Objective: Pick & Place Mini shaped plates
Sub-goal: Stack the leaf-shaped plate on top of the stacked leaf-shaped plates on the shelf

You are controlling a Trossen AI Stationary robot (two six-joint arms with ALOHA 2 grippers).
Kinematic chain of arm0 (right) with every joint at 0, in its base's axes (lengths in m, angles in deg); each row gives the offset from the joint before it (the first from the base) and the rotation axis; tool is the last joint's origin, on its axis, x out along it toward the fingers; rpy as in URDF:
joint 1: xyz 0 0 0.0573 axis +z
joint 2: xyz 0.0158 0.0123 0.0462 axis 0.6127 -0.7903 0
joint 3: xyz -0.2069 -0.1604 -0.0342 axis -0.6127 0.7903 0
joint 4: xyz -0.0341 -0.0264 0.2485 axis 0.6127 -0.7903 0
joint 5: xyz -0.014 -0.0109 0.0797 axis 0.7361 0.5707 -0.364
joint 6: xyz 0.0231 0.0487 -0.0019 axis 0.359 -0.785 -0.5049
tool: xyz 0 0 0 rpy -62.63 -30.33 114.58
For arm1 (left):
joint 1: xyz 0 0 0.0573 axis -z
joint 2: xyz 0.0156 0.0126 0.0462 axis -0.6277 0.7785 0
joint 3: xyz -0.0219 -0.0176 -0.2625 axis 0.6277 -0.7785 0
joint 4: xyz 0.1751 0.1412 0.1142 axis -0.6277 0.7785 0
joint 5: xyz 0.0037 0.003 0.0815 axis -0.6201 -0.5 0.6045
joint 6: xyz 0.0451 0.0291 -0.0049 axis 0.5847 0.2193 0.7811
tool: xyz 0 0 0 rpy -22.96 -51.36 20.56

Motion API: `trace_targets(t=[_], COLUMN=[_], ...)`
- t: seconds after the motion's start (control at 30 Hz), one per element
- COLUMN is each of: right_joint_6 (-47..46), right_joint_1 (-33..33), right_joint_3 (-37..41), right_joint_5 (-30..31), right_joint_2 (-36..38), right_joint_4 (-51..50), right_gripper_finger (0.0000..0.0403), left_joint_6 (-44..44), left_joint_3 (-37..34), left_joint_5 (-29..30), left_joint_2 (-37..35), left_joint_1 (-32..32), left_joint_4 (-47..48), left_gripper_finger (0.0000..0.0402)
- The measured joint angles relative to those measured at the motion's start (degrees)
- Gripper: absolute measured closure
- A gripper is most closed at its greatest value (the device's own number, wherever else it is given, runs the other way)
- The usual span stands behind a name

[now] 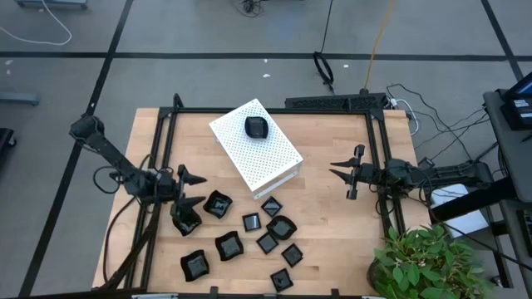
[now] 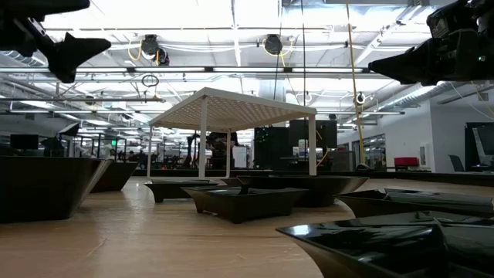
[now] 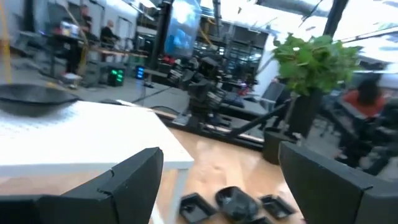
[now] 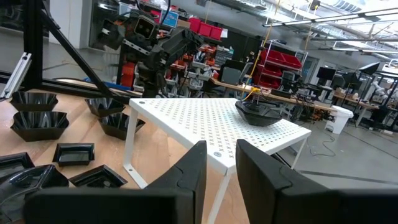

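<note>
Several small glossy black mini shaped plates (image 1: 251, 222) lie flat on their bases on the wooden table near its front edge. One more plate (image 1: 256, 127) rests on top of the white perforated box (image 1: 266, 158), which stands on thin legs at the table's middle. My left gripper (image 1: 199, 189) hovers open at the left, above the table, with a plate (image 1: 184, 218) just on its near side; nothing is between its fingers (image 3: 124, 180). My right gripper (image 1: 342, 178) hangs at the right, clear of the plates, fingers slightly apart and empty (image 4: 221, 149), pointing at the box (image 4: 211, 124).
A black frame (image 1: 274, 110) runs along the table's far, left and right sides. A potted green plant (image 1: 424, 262) stands at the near right corner. Bare wood lies between the box and my right gripper. People show far off in the room beyond.
</note>
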Motion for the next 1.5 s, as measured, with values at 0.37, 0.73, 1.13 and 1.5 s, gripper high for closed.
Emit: trace_targets(t=[0.37,0.73,1.13,1.5], right_joint_6=[0.0,0.0,-0.02,-0.02], right_joint_1=[0.0,0.0,0.01,0.02], right_joint_3=[0.0,0.0,0.0,0.0], right_joint_5=[0.0,0.0,0.0,0.0], right_joint_2=[-0.02,-0.04,-0.04,-0.04], right_joint_4=[0.0,0.0,0.0,0.0], right_gripper_finger=[0.033,0.033,0.033,0.033], left_joint_6=[-8.67,-13.72,-25.12,-25.12], left_joint_3=[31.67,63.7,65.92,65.92], left_joint_5=[-7.53,-27.56,-32.86,-36.62], left_joint_2=[15.58,50.23,64.88,74.42], left_joint_1=[-9.4,-16.32,-21.47,-21.97], left_joint_4=[33.91,60.25,60.03,45.14], left_gripper_finger=[0.0078,0.0078,0.0078,0.0078])
